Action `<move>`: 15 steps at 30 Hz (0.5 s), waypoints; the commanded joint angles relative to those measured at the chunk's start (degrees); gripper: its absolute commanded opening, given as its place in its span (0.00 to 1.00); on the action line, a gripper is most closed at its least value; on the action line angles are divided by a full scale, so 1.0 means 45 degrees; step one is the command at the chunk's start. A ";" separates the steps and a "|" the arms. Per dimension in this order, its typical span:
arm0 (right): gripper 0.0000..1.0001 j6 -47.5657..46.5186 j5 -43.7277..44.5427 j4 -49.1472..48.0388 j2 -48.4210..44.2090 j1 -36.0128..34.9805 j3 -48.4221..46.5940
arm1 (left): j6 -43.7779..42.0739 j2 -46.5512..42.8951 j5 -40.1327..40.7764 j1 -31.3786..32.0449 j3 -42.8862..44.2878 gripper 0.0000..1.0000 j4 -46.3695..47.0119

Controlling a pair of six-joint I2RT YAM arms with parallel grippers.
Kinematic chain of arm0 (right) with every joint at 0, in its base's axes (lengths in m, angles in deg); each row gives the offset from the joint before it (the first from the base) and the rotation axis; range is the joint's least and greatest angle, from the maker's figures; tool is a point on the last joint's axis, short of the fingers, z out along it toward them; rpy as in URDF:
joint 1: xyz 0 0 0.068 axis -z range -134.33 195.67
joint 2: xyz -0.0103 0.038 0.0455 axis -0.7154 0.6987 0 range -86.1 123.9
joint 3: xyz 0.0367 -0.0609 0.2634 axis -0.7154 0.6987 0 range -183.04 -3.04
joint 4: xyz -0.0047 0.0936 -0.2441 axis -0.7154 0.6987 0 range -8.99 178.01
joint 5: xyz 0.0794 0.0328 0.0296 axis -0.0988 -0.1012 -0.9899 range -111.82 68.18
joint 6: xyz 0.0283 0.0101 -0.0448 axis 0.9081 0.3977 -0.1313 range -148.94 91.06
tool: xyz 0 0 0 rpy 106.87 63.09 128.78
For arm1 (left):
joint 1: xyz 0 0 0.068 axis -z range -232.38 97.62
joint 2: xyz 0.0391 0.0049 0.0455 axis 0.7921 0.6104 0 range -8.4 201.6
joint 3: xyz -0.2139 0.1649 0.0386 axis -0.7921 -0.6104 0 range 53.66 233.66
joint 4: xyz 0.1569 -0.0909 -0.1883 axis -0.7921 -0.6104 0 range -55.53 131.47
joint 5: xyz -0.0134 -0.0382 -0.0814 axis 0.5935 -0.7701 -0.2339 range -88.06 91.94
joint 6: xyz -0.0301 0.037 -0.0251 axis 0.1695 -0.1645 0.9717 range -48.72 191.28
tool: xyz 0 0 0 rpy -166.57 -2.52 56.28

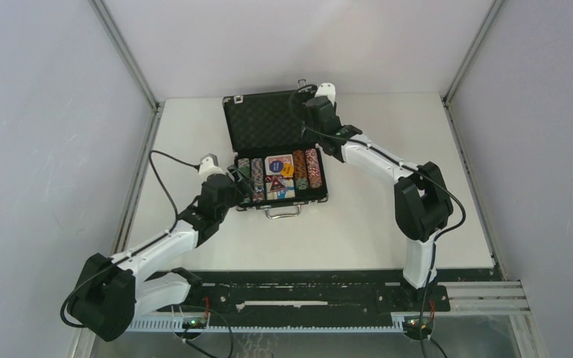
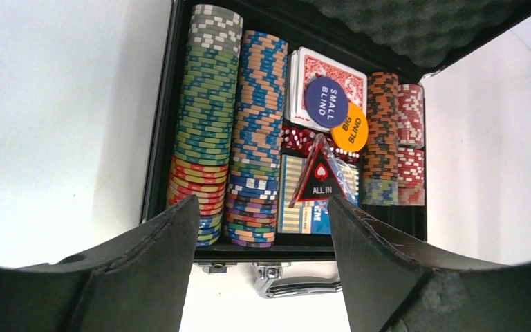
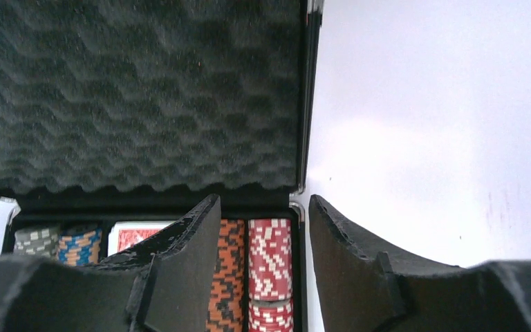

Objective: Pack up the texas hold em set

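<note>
The texas hold em set is a black briefcase (image 1: 322,195) lying open at the table's middle, its foam-lined lid (image 3: 138,97) raised at the back. Rows of multicoloured poker chips (image 2: 207,117), a red card deck (image 2: 342,75), a blue deck (image 2: 297,211), red dice (image 2: 296,138) and the blind and all-in tokens (image 2: 325,100) fill the tray. My left gripper (image 2: 263,200) hovers open at the case's front left, by the left chip rows. My right gripper (image 3: 263,200) stands open over the back right corner; its fingers straddle the red chip row (image 3: 269,249) and the right rim, holding nothing.
The white table (image 1: 388,224) is bounded by grey walls with metal corner posts (image 1: 123,52). The left arm's black cable (image 1: 166,179) loops over the table left of the case. A black rail (image 1: 306,294) runs along the near edge between the arm bases.
</note>
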 commanded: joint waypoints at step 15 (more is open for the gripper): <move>0.53 -0.1601 0.0052 -0.2795 0.1702 0.1385 -0.2027 | -0.0406 0.0970 -0.0464 -0.0071 0.0430 0.72 0.0542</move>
